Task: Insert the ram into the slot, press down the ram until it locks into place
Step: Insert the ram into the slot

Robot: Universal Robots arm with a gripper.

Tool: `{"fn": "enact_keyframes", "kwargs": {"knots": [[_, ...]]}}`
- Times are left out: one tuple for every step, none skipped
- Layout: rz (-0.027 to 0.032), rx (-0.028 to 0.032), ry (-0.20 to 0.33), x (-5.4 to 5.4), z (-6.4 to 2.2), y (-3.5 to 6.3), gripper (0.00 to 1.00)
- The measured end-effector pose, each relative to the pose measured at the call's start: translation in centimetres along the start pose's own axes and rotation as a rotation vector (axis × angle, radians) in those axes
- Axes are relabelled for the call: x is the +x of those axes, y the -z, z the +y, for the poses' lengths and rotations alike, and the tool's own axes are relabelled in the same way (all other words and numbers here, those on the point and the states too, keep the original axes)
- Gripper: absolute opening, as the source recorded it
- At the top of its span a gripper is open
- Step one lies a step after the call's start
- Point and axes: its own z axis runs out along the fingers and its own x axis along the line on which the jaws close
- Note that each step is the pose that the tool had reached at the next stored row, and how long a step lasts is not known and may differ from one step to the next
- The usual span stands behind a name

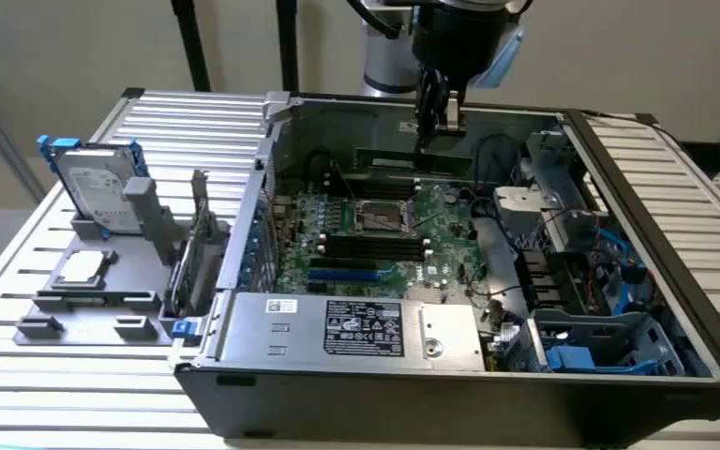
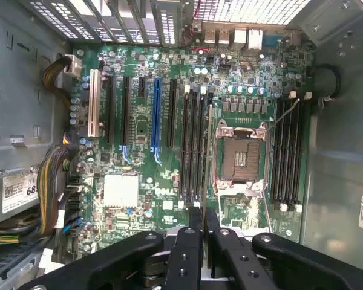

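Note:
My gripper point(image 1: 439, 131) hangs over the back part of the open computer case, shut on the ram point(image 1: 412, 161), a dark-green strip held level above the motherboard point(image 1: 442, 211). In the wrist view the ram point(image 2: 207, 151) shows edge-on as a thin line running out from between my fingers point(image 2: 187, 254). It lies along the side of a group of black slots point(image 2: 192, 145) nearest the CPU socket point(image 2: 241, 158). The ram is above the board, not seated in any slot. A second group of black slots point(image 2: 287, 151) lies on the far side of the socket. The slots point(image 1: 373, 246) also show in the exterior view.
A blue slot point(image 2: 156, 115) and a white slot point(image 2: 94, 112) lie beside the black ones. Cable bundles point(image 2: 51, 181) run along the case wall. The power supply point(image 1: 348, 323) fills the case front and a drive cage point(image 1: 598, 347) stands at the exterior view's right. A hard drive point(image 1: 95, 187) stands outside the case.

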Motion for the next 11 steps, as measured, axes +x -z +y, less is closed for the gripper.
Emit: {"fn": "enact_keyframes", "kwargs": {"knots": [[0.0,0.0,0.0,0.0,0.0,0.0,0.14],[0.0,0.0,0.0,0.0,0.0,0.0,0.14],[-0.0001,0.0,0.0,0.0,0.0,0.0,0.14],[-0.0002,0.0,0.0,0.0,0.0,0.0,0.14],[-0.0002,0.0,0.0,0.0,0.0,0.0,0.14],[-0.0001,0.0,0.0,0.0,0.0,0.0,0.14],[-0.0002,0.0,0.0,0.0,0.0,0.0,0.14],[-0.0002,0.0,0.0,0.0,0.0,0.0,0.14],[-0.0003,0.0,0.0,0.0,0.0,0.0,0.14],[-0.0003,0.0,0.0,0.0,0.0,0.0,0.14],[-0.0003,0.0,0.0,0.0,0.0,-0.01,0.14]]}}
